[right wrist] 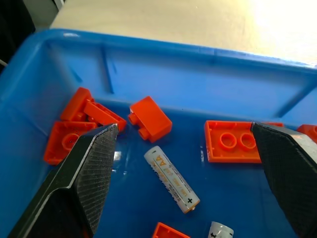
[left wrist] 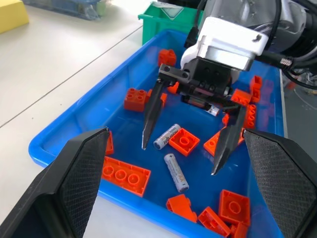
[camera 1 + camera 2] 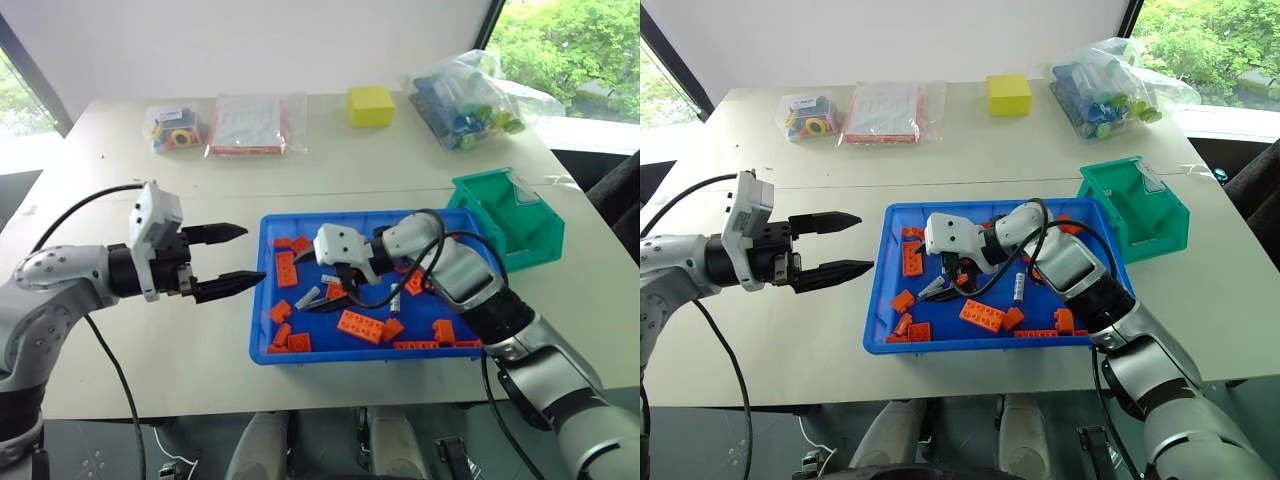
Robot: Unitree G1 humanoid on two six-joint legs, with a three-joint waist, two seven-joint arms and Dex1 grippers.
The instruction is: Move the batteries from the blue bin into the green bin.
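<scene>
While AA batteries (image 2: 176, 172) lie loose among orange bricks (image 2: 125, 174) inside the blue bin (image 3: 262, 300), the right gripper (image 2: 184, 142) hangs over them spread wide and empty, the left gripper (image 3: 232, 260) waits open beside that bin, and whether the green bin (image 3: 530, 236) holds any cannot be told.

Your right gripper (image 2: 185, 134) hangs inside the blue bin (image 3: 262, 300), fingers spread wide over two batteries (image 2: 167, 137) lying in a bare patch of floor. Orange bricks (image 3: 360, 325) crowd round that patch, one just beside the nearer battery. The green bin (image 3: 505, 215) stands just beside the blue bin's far right corner. Your left gripper (image 3: 225, 260) hovers over bare table (image 3: 180, 320) left of the blue bin, fingers apart.
</scene>
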